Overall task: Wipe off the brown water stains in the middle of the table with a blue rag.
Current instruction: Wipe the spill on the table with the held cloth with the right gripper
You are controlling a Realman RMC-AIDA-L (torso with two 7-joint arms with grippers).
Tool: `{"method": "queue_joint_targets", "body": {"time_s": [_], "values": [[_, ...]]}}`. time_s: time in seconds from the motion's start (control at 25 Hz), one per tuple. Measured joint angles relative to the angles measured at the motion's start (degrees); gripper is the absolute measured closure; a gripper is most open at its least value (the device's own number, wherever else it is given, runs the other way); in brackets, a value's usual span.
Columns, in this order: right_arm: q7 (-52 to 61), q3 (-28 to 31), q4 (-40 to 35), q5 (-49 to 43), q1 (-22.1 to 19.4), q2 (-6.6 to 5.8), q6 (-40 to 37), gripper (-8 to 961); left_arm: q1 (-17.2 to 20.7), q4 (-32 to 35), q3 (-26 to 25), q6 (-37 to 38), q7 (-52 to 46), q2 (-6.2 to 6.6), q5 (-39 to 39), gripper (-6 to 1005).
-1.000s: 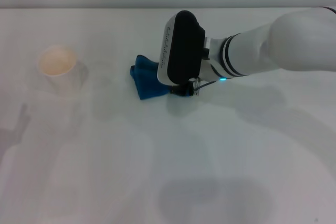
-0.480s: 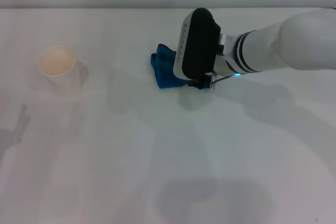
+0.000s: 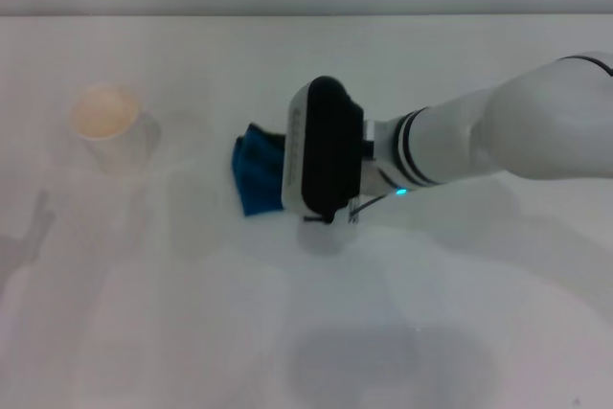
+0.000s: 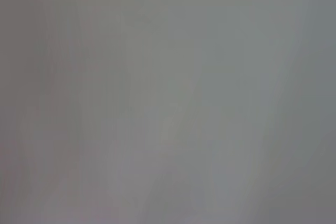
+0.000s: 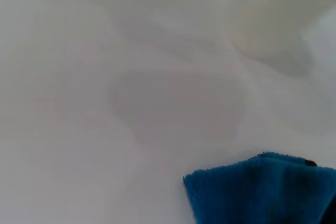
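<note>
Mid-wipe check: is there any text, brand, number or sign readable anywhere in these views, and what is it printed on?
None can be read.
The blue rag: no visible label or print.
The cup: plain, no marking.
The table: bare white, no writing.
The right gripper, over the rag: its black-and-white housing shows lettering along its side, too unclear to read; only a small cyan light glows by the wrist.
Left wrist view: uniform grey, nothing legible.

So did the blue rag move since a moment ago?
Yes. In the head view the blue rag has slid left, toward the cup, and a bit nearer the robot, carried along under the right tool.
</note>
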Motion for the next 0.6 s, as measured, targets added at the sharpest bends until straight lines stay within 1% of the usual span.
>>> {"method": "queue_joint_targets", "body": {"time_s": [0.16,0.32,0.44,0.6], "values": [[-0.2,-0.5,-3.3,1.8,-0.3,-0.02,-4.4,902,0.1,0.0,-0.1,0.0,0.0,0.0,0.0,138],[-0.3,-2.3,-4.5,2.2,-0.4,-0.04,-4.7,902,-0.1,0.0,-0.2,0.0,0.0,0.0,0.0,137],[-0.3,-2.7,-2.8,2.4,0.0,0.14,-2.4,902,-0.2,0.0,-0.2,0.0,0.0,0.0,0.0,137],[-0.2,-1.6,2.0,2.4,1.3,0.14,0.6,902,-0.3,0.0,-0.2,0.0,0.0,0.0,0.0,137]]}}
